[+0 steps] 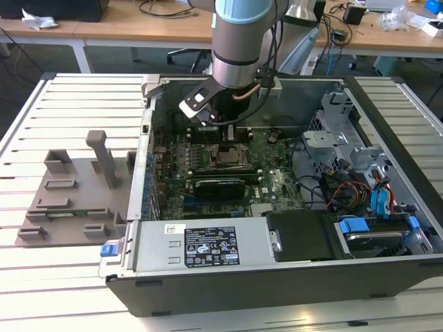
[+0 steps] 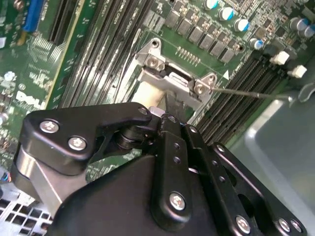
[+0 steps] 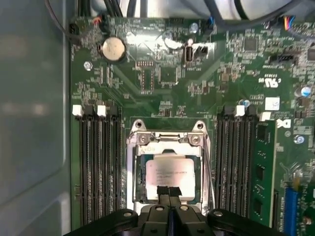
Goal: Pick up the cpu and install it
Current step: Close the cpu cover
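One cpu [image 3: 170,172] edge — in the socket [image 3: 135,147] — hidden under the pincer [image 3: 169,191]

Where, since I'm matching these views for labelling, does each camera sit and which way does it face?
Exterior view: off the arm, looking down into the open computer case; the arm reaches in over the motherboard.
First wrist view: on the arm, facing straight down at the cpu in the socket frame; the gripper, fingers together, sits at the cpu's edge.
Second wrist view: on the arm, looking obliquely past the gripper's black body at the socket frame.
Shared: both wrist views show the gripper over the socket frame.
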Available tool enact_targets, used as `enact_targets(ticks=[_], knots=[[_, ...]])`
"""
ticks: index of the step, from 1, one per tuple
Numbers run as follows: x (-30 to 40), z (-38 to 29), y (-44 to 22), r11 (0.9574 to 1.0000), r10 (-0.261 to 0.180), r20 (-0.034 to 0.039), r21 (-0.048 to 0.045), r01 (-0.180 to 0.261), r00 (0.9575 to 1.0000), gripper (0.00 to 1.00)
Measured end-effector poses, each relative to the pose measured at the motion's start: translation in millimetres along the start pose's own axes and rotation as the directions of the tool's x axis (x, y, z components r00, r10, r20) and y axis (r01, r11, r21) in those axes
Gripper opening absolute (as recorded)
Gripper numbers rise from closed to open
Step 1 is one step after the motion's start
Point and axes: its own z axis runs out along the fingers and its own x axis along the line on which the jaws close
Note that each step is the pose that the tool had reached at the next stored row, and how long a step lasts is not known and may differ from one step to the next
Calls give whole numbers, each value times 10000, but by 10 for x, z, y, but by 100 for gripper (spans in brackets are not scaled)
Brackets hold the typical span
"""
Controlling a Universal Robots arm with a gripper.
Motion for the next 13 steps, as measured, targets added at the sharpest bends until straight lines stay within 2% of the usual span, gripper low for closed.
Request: enact_targets(ticks=[3, 10, 13], knots=[[1, 57, -40, 10000, 0, 1, 1, 0, 10000, 11], [3, 103, -130, 10000, 1, 0, 0, -1, 10000, 11], [3, 116, -143, 10000, 0, 2, 1, 0, 10000, 11]])
